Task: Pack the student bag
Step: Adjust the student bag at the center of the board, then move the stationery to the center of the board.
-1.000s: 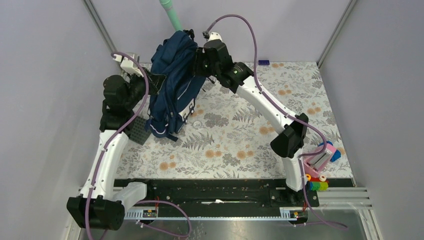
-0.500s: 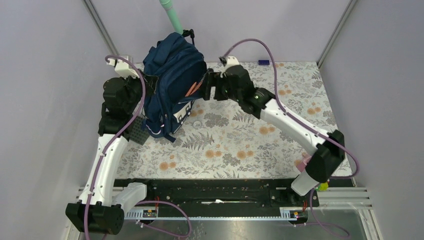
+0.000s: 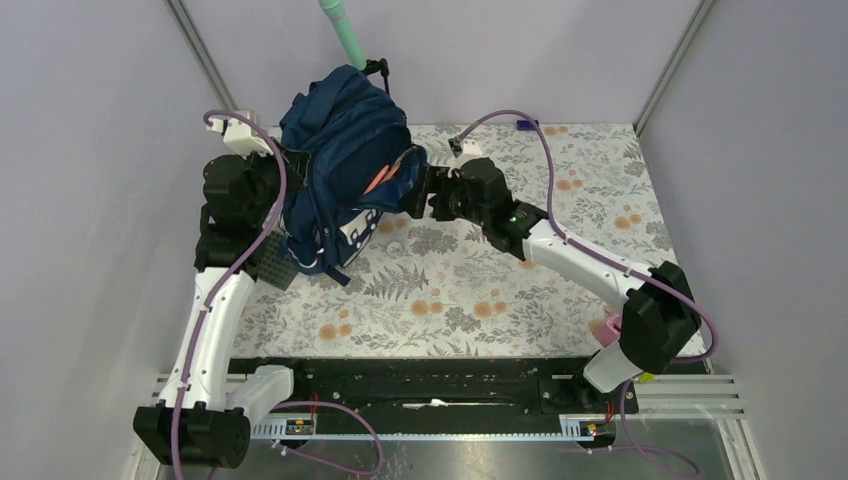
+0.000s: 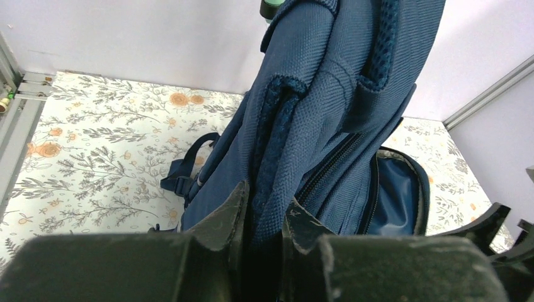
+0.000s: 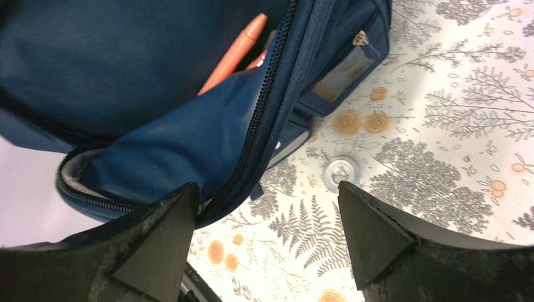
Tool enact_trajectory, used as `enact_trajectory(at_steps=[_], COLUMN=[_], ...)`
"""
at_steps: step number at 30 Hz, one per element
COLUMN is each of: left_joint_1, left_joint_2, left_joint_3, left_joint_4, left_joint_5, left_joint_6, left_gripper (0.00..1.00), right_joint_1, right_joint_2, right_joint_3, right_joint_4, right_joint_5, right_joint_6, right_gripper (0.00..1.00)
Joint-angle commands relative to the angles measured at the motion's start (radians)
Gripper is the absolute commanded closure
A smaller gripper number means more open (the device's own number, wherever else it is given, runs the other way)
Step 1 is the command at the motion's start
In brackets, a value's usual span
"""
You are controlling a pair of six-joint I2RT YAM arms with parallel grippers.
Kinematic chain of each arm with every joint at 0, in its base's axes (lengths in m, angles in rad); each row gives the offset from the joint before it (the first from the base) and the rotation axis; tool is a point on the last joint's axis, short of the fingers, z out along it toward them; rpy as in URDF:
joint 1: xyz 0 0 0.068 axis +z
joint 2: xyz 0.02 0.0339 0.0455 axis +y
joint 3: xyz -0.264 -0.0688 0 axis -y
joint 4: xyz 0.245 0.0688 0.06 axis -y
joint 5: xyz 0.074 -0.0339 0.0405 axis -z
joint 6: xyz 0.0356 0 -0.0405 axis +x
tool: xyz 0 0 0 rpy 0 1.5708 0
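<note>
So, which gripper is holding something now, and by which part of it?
The left gripper pinches the student bag by a padded strap. The right gripper is open and holds nothing.

The student bag [image 4: 327, 94] is rough, woven blue cloth, matt, with a smoother lining [image 5: 164, 145] inside. The orange pen [image 5: 236, 53] looks like smooth plastic. The right gripper [image 5: 263, 195] is matt black, grainy plastic. The flower-printed surface [image 3: 480, 290] looks matt.

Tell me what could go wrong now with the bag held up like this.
The left pincer pinches only a narrow padded fold of the student bag; it may slip and drop.
The orange pens poke out of the unzipped opening and could fall out.
The open right pincer, close to the zipper, might snag it.
</note>
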Motion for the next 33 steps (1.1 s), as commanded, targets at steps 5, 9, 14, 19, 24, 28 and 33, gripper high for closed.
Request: enact_trajectory(at_steps=[5, 9, 14, 19, 24, 28, 33], left_joint_1=[0.038, 0.038, 0.038, 0.038, 0.038, 0.038, 0.038], left_joint_2=[0.005, 0.009, 0.023, 0.015, 0.014, 0.012, 0.009], left_joint_3=[0.029, 0.034, 0.041, 0.003, -0.015, -0.027, -0.031], left_joint_4=[0.108, 0.106, 0.108, 0.16, 0.187, 0.192, 0.187], left_joint_5=[-0.123, -0.122, -0.127, -0.05, -0.02, -0.008, -0.006], left_joint_6=[0.028, 0.018, 0.022, 0.024, 0.041, 0.041, 0.05], left_gripper=[1.0, 1.0, 1.0, 1.0, 1.0, 1.0, 1.0], right_joint_1=[-0.008, -0.007, -0.008, 0.002, 0.042, 0.073, 0.091], right_joint_2=[-0.154, -0.219, -0.213, -0.095, 0.102, 0.268, 0.426], right_joint_3=[0.161, 0.145, 0.03, -0.009, 0.087, 0.228, 0.355], right_joint_4=[-0.144, -0.126, -0.124, -0.14, -0.218, -0.322, -0.412], right_joint_5=[-0.043, -0.005, 0.039, 0.069, 0.117, 0.171, 0.215], right_joint_6=[0.031, 0.038, 0.023, -0.036, -0.104, -0.134, -0.138], right_gripper=[0.12, 0.12, 0.14, 0.25, 0.31, 0.36, 0.37])
